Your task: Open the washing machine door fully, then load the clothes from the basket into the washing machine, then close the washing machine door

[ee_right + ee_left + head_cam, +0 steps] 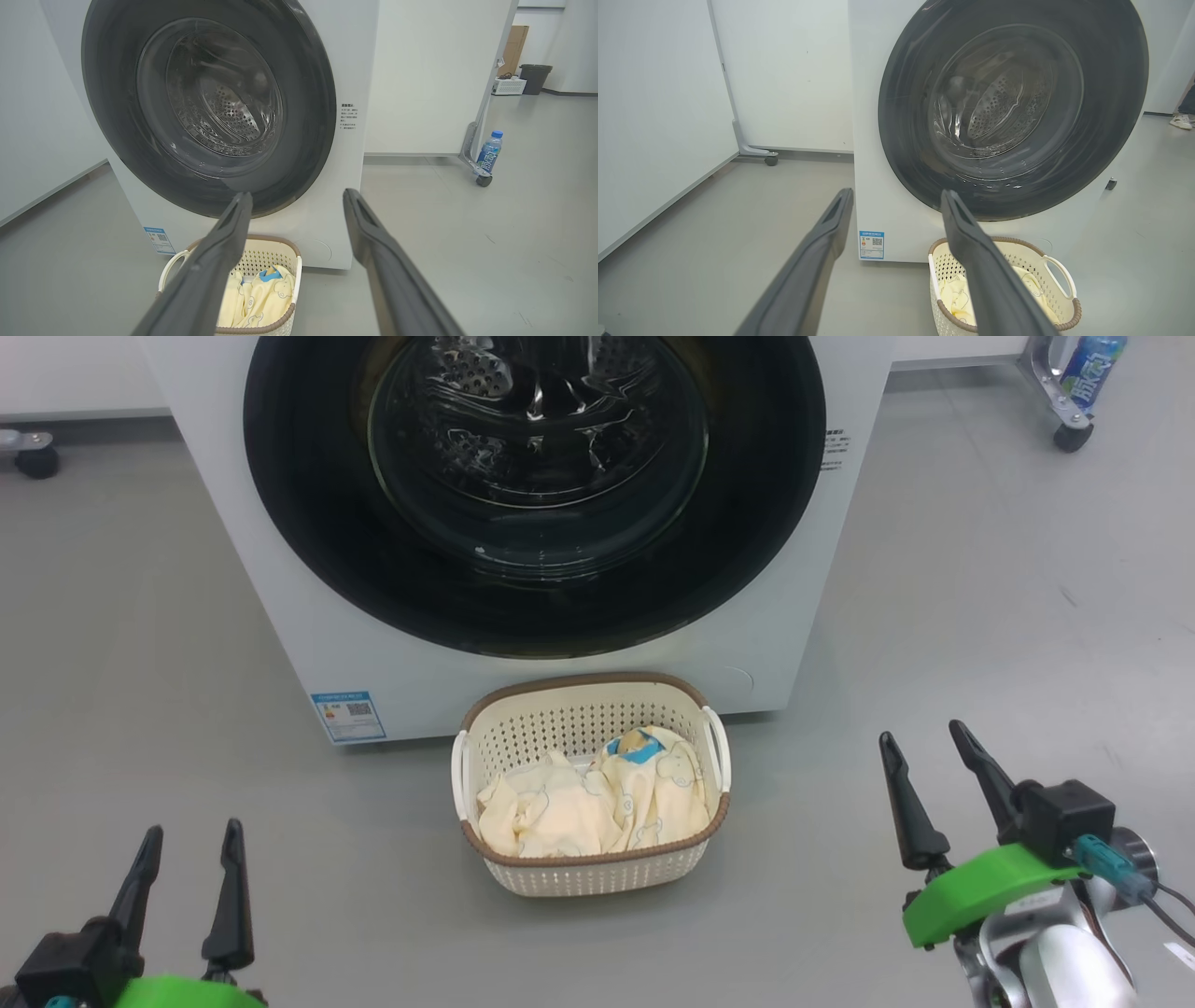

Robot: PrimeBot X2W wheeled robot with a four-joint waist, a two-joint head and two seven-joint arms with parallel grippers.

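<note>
Left pincer [896,192] open before the shut door [906,130]
Its two fingers [817,261] rise from 6 o'clock, nothing between them. The door fills the washer [873,140] front at 1 o'clock. At 5 o'clock the basket [1017,257] stands on the floor [714,242] just before the washer, clothes [955,291] inside.

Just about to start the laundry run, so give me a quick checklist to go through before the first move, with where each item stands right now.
1. Loading access: not ok, the washing machine door is shut.
2. The left tool open and empty: ok.
3. The right tool open and empty: ok.
4. Load ready: ok, the clothes lie in the basket.
5. Swing path: cannot tell; the basket stands on the floor close before the washing machine, below the door's lower rim.
6. Where to grip the door: cannot tell.
</note>
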